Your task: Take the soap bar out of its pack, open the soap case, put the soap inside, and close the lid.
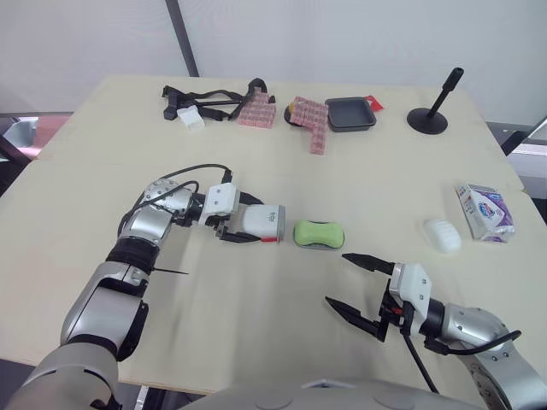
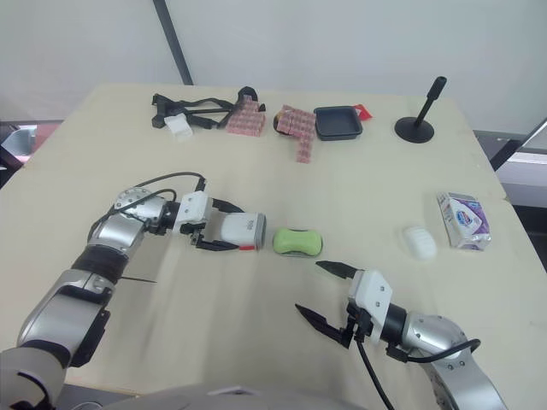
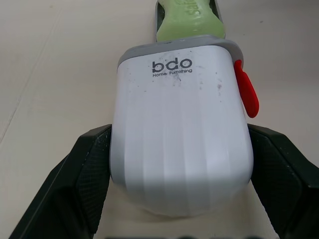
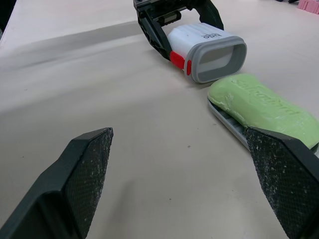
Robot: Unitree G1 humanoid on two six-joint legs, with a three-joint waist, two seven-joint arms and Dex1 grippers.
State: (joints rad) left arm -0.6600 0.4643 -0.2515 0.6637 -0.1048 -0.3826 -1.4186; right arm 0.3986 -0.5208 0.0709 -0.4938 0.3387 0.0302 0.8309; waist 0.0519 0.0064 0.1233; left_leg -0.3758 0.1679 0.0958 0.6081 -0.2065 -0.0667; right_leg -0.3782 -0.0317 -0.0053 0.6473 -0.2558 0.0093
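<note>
Beige desk (image 1: pixel 239 316) | our left hand (image 1: pixel 249 220) is clamped on the white case cover (image 3: pixel 182 139) | green soap (image 1: pixel 319 232) on tray (image 4: pixel 225 121) just beside it | right hand (image 1: pixel 338 278) gaping wide | soap's probably slick, we'd pinch its long sides

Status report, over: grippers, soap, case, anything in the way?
Left gripper shut on white case cover. Right gripper open, empty. Green soap bar on grey tray, just outside the cover's mouth. Nothing between them.
</note>
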